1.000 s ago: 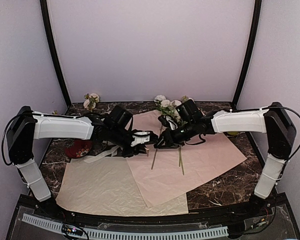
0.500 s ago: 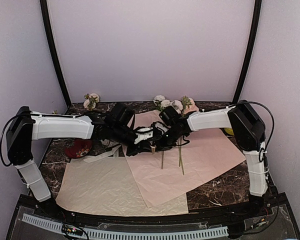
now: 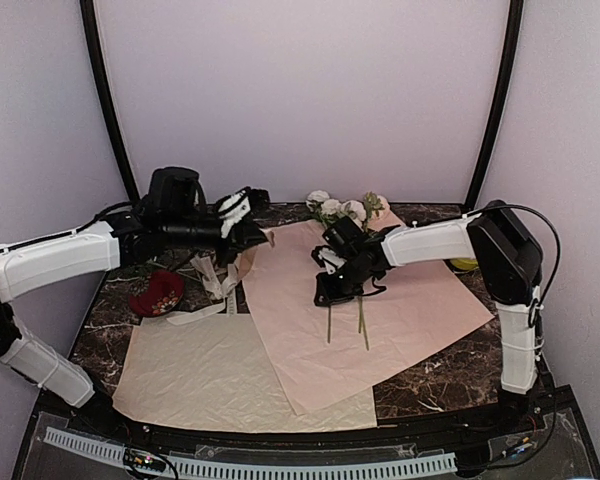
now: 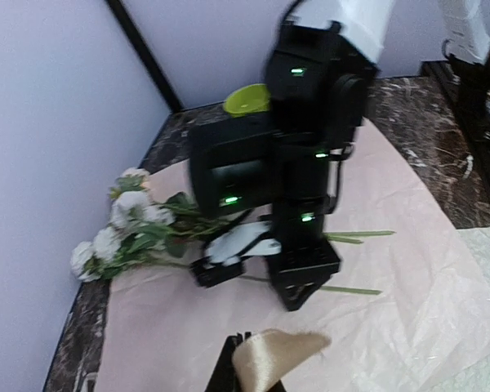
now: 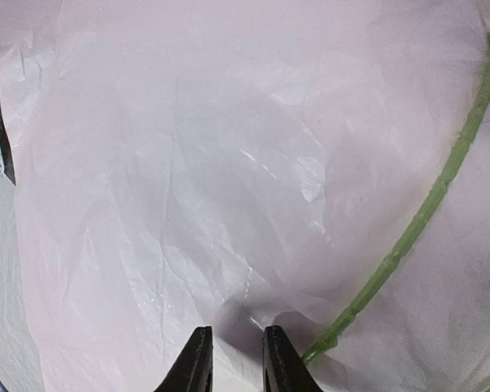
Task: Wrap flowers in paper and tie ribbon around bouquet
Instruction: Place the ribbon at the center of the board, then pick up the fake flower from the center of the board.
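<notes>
The flowers [image 3: 344, 212] lie on the pink paper [image 3: 400, 320], heads toward the back and green stems [image 3: 362, 322] pointing at me. In the left wrist view the flowers [image 4: 129, 230] are at the left. My left gripper [image 3: 260, 237] is raised at the paper's back-left corner, shut on the end of the tan ribbon [image 4: 279, 354], which curls from the jaws [image 4: 243, 363]. The ribbon [image 3: 246, 262] trails down from it. My right gripper [image 3: 330, 292] is low over the paper beside the stems. Its fingertips [image 5: 198, 359] stand a narrow gap apart with nothing between them, next to one stem [image 5: 416, 233].
A cream-beige sheet [image 3: 195, 380] lies at the front left, partly under the pink paper. A red bowl [image 3: 158, 295] and a pale ribbon tangle [image 3: 212, 290] sit at the left. A lime-green object [image 4: 247, 100] sits at the far right edge behind the right arm.
My left arm has swung back to the left and upward, carrying the ribbon end away from the right gripper. My right gripper has settled lower on the paper by the stems.
</notes>
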### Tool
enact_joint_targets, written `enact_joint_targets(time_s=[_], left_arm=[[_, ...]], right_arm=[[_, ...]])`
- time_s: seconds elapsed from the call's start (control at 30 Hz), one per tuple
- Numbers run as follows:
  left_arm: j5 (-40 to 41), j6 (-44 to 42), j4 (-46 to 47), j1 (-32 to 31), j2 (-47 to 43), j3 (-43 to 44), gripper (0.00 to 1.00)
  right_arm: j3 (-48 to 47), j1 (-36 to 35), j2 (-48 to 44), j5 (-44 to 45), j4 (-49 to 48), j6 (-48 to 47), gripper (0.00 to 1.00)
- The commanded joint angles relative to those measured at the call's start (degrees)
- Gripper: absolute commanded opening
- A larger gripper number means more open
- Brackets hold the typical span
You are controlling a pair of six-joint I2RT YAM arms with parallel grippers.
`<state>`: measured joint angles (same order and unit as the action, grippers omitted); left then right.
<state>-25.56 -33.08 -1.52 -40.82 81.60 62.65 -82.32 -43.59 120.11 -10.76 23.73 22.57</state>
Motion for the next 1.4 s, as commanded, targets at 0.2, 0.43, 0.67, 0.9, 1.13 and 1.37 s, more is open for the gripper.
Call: enact_joint_targets(time_s=[0.2, 0.43, 0.67, 0.9, 1.13, 1.37], left_arm=[[11.9, 4.7, -7.4, 8.9, -5.8, 3.4, 0.0], [-8.5, -3.0, -38.5, 9.1, -7.0, 5.5, 0.65], [-6.5, 5.8, -19.5, 15.1, -21.0, -5.0, 0.99], [7.9, 22.3, -17.7, 28.4, -3.4, 8.6, 0.83], [20.5, 44.6, -29.5, 39.9, 29.6, 36.8, 0.39], [19.8, 49.0, -22.2, 40.4, 39.8, 38.3, 0.54]], right_arm=[[3.9, 0.1, -1.3, 4.6, 6.1, 0.2, 0.22], [0.9, -0.3, -2.9, 5.6, 9.5, -0.9, 0.25], [-1.8, -1.1, -3.1, 6.1, 11.4, -1.3, 0.28], [-1.3, -1.5, -4.2, 7.1, 11.8, -1.2, 0.29], [-1.6, -1.7, -4.4, 7.1, 11.5, -0.7, 0.29], [-1.1, -1.9, -4.3, 7.0, 11.8, -0.5, 0.29]])
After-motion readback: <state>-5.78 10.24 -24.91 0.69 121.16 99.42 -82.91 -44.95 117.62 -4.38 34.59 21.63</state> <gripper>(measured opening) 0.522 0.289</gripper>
